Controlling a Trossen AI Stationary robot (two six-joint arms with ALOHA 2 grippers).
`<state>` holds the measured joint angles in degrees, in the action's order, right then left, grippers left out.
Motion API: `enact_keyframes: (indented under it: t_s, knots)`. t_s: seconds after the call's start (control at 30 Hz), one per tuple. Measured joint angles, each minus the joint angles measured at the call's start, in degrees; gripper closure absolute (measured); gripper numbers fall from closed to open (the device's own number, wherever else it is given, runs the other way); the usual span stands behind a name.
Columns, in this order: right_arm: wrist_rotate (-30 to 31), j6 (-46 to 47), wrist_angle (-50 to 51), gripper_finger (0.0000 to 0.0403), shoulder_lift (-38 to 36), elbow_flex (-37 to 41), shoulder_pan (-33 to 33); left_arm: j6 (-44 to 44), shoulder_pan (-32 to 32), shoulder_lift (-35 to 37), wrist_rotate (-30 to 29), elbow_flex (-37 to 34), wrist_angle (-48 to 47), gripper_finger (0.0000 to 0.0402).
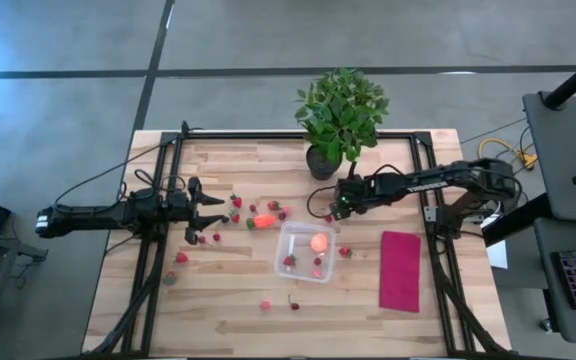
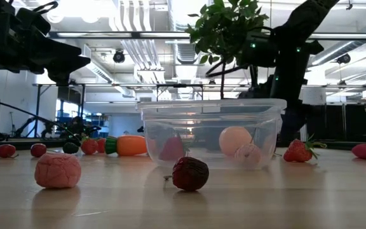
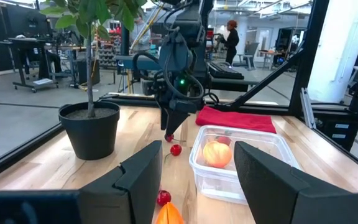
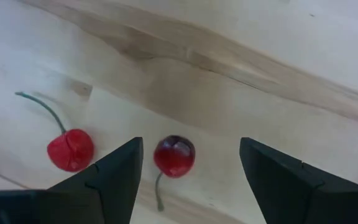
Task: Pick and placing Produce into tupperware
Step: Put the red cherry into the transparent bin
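Since the produce lies scattered and little of it is boxed yet, the points below are set out by risk and by room.

Right gripper [image 4: 188, 168]: it is held low over the wooden counter [image 1: 218, 310], near the black pot of the leafy green plant [image 1: 340, 115]; its jaws are seen open, with a small dark red cherry [image 4: 174, 155] between them, not gripped.

Risk at the cherry: a second, brighter red cherry with a green stem [image 4: 70, 149] lies just beside one jaw; it is judged that it could be knocked aside or pinched along with the first if the jaws are brought down off centre. The round cherry may also roll out as the jaws close.

Left gripper [image 3: 191, 180]: it is held above the counter on the left side, jaws apart and empty, with an orange-red piece with a green top [image 1: 263, 220] near it.

Tupperware [image 1: 305, 252]: the clear, shallow, rounded-square plastic container sits near the counter's middle; a round orange-pink fruit [image 1: 318, 241] and a few small red pieces are already inside.

Risk at the container: it is light, and it is judged that it may be shoved by a low carry.

Edges and room: the plant pot stands close behind the right arm; the flat magenta cloth [image 1: 400, 270] lies well apart. Open board is left in front of the container, though loose red pieces are strewn there.
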<state>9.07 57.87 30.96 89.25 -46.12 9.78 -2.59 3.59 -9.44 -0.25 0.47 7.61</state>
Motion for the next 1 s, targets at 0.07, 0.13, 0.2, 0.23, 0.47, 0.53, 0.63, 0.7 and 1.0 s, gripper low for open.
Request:
enact_keyframes:
  t_s: [0.07,0.13,0.2,0.23,0.47,0.53,0.63,0.7,1.0]
  knots:
    - [0.05,0.22,-0.21,0.0143,0.45,0.12,-0.02,0.0,0.01,0.11,-0.01,0.0,-0.04,0.0214]
    - [0.04,0.2,0.01,0.0143,0.57,0.38,-0.02,0.0,0.01,0.1,0.0,0.0,0.0,0.0214]
    - [0.0,0.31,-0.04,0.0143,0.57,0.47,-0.02,0.0,0.01,0.12,0.0,0.0,-0.01,0.0214]
    - [-0.02,0.53,-0.03,0.0143,0.57,0.49,-0.04,0.0,-0.01,0.14,0.0,0.0,-0.01,0.0214]
    - [-0.62,3.76,-0.71,0.0162,0.57,0.49,-1.98,0.0,-0.01,0.12,0.0,0.0,-0.01,0.0214]
    - [-0.63,4.43,-0.85,0.0173,0.57,0.49,-2.63,0.0,0.01,0.1,0.0,0.0,-0.03,0.0214]
    - [-0.25,5.89,-1.2,0.0186,1.03,0.49,-2.94,0.0,0.0,0.1,-0.02,0.0,-0.03,0.0214]
    - [-0.25,6.25,-1.29,0.0191,2.02,0.52,-2.91,0.0,0.01,0.1,0.0,0.0,-0.03,0.0214]
    - [1.35,6.21,-1.39,0.0193,4.39,-0.66,-3.06,0.0,0.01,0.1,-0.01,0.0,-0.03,0.0214]
